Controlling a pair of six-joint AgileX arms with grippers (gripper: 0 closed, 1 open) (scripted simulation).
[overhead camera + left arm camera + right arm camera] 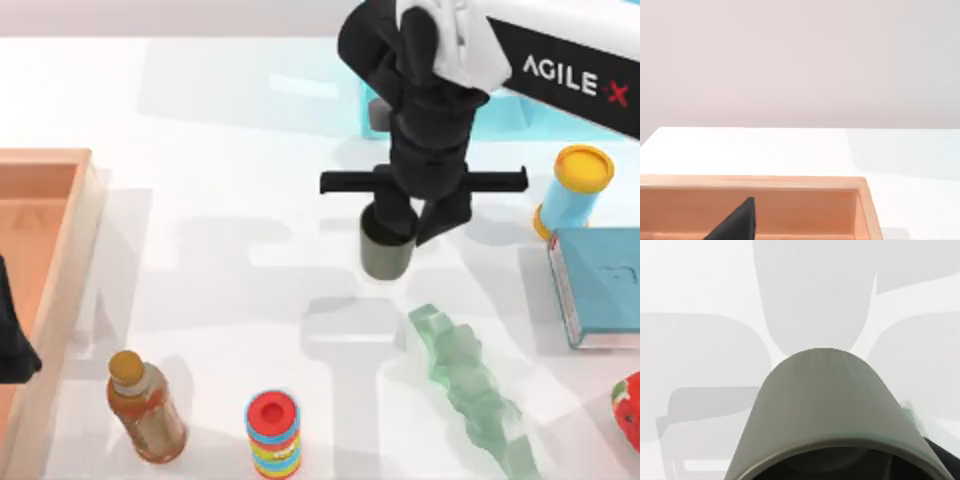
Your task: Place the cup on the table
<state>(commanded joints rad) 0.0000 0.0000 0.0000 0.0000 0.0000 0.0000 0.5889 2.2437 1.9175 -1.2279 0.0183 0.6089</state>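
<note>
The dull grey-olive cup [386, 256] stands upright near the middle of the white table [220, 200]. My right gripper [415, 228] reaches down from the far right and is shut on the cup's rim, one finger inside the mouth and one outside. In the right wrist view the cup's wall [825, 400] is seen close up, with the arm's shadow on the table [700, 290] behind it. I cannot tell whether its base touches the surface. My left gripper [14, 345] is parked over the wooden tray [45, 250] at the left edge; one dark fingertip [735, 222] shows over the tray [805, 210].
A brown bottle [148, 410] and a rainbow-striped cylinder [273, 435] stand at the front left. A green glassy object [470, 390] lies just in front of the cup. A light-blue can [575, 190], a blue book [600, 285] and a cyan shelf [375, 110] sit to the right and behind.
</note>
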